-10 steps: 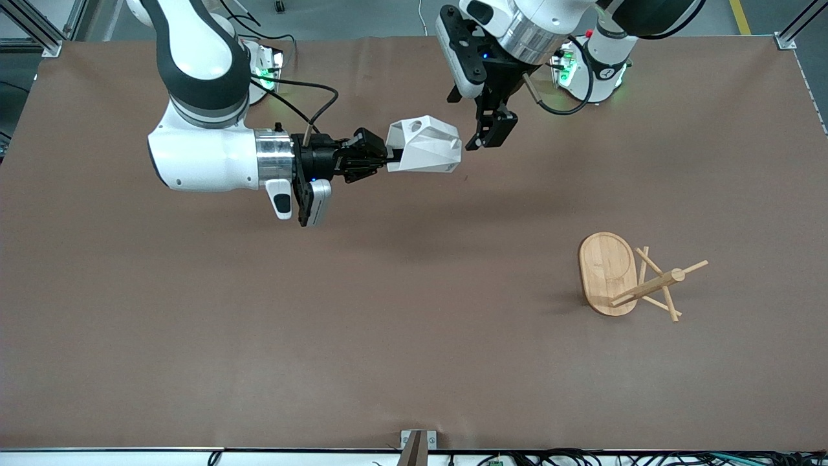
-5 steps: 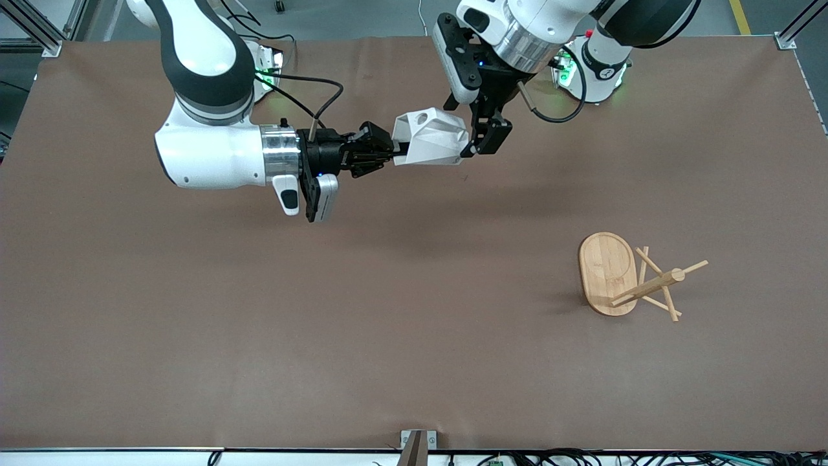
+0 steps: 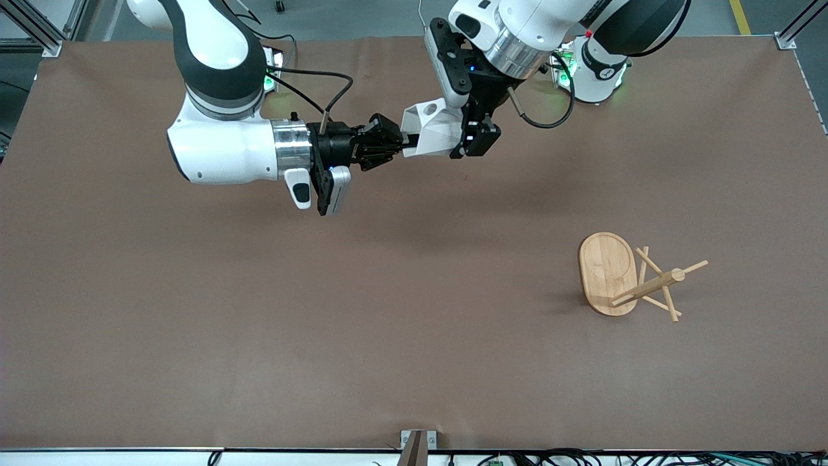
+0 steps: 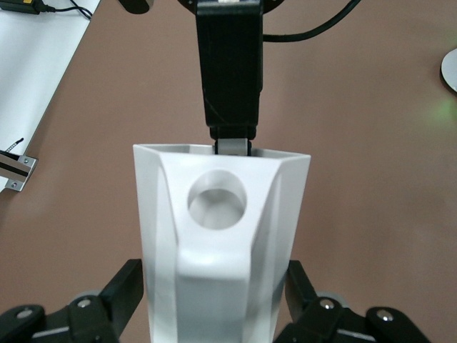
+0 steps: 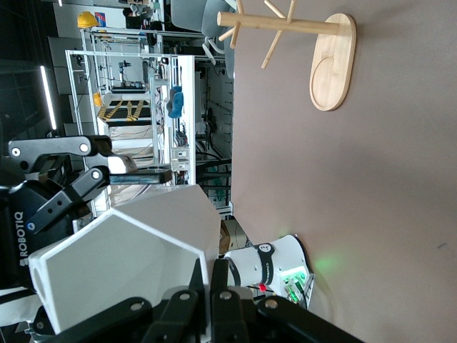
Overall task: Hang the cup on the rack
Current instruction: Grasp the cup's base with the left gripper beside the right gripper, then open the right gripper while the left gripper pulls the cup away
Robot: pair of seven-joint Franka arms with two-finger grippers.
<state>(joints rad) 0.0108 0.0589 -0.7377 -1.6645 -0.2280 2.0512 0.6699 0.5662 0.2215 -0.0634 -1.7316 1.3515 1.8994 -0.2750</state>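
The right gripper [image 3: 402,138] grips the cup [image 3: 435,128] by its rim, holding it in the air over the table toward the robots' bases — a handover, by the look of it. The left gripper [image 3: 474,134] has its fingers spread around the cup's base. It should clamp squarely before the right lets go, leaving the handle hole [image 4: 217,198] free for a peg. The rack [image 3: 624,274] stands well apart, toward the left arm's end.

The cup [image 3: 432,129] is held above the tabletop [image 3: 259,336] between two end effectors: the right end effector [image 3: 402,145] is clamped on its rim, and the left end effector [image 3: 474,137] is set around its other end (fingers either side). The rack [image 3: 631,277] is placed nearer the front camera, toward the left arm's end, well apart.
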